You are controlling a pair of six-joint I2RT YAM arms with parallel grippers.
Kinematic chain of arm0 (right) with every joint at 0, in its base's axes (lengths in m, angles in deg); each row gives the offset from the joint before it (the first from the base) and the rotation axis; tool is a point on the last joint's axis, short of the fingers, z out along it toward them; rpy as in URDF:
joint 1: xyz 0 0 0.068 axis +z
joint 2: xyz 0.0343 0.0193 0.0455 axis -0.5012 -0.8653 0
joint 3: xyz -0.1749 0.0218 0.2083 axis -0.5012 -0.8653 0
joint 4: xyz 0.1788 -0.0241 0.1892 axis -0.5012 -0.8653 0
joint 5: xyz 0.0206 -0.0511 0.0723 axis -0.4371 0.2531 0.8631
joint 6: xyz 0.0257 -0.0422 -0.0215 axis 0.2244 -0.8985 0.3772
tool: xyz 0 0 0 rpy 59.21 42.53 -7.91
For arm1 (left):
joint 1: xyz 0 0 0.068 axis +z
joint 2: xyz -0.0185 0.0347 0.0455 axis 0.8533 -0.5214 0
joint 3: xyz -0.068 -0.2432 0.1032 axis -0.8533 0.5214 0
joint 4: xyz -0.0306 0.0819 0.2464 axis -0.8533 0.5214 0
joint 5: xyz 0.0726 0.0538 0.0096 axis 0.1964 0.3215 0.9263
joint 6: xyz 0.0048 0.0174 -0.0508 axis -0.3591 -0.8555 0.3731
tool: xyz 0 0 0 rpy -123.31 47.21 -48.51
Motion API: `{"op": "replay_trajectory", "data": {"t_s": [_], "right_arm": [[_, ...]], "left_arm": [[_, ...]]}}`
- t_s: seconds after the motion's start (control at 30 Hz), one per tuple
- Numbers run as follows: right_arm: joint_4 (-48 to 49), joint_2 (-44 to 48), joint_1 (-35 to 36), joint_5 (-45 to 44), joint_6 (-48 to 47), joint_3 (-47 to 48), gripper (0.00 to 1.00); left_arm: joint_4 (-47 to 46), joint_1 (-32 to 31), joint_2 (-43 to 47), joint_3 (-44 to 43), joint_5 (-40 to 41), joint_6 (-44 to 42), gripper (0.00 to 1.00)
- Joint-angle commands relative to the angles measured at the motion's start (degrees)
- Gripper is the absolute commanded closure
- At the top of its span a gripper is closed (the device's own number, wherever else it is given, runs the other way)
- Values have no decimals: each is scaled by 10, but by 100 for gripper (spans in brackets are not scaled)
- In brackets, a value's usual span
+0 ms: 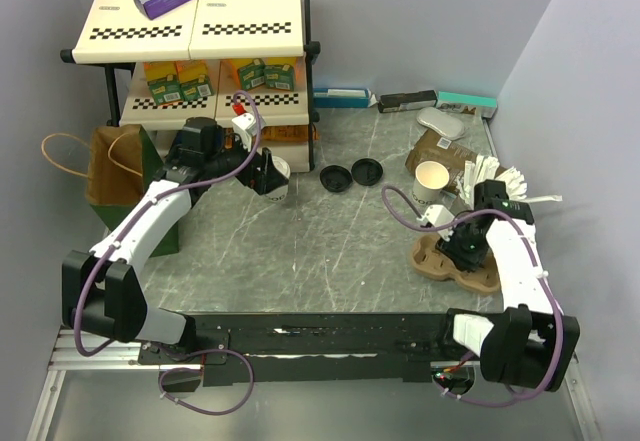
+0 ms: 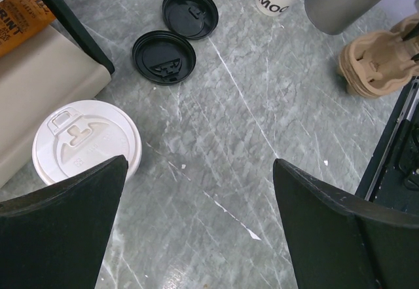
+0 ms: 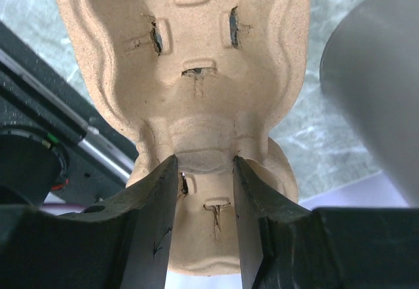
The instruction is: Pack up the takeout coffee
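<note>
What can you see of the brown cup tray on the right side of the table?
The cup tray is tan moulded pulp, rough and fibrous, with wells bearing slit tabs and a raised ridge across its narrow middle. The wells in view hold no cup. It is held up over the table at the near right, beside a grey tumbler but apart from it. The right gripper straddles the ridge, one finger each side, pinching the pulp.

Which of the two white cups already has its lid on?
The cup beside the left pincer: a white lid caps it. The other cup, beyond the pulp tray, stands open, its tan inside showing.
</note>
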Motion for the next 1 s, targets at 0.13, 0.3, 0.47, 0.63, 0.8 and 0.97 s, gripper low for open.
{"op": "replay_trajectory", "data": {"t_s": [0.13,0.3,0.47,0.63,0.8,0.97], "right_arm": [[-37,18,-30,-3,-14,19,100],[-88,-9,-63,32,-20,80,100],[-81,-10,-54,31,-7,106,100],[-170,-18,-59,93,-38,137,100],[-239,-44,-55,161,-27,221,100],[-239,-19,30,163,0,230,100]], "left_arm": [[-28,-2,-10,-11,-9,5,1],[-30,-2,-10,-10,-10,6,1],[-37,-3,-9,-5,-12,27,1],[-37,-4,-7,0,-13,30,1],[-29,-3,-3,-1,-10,24,0],[4,0,11,-30,18,-7,1]]}}
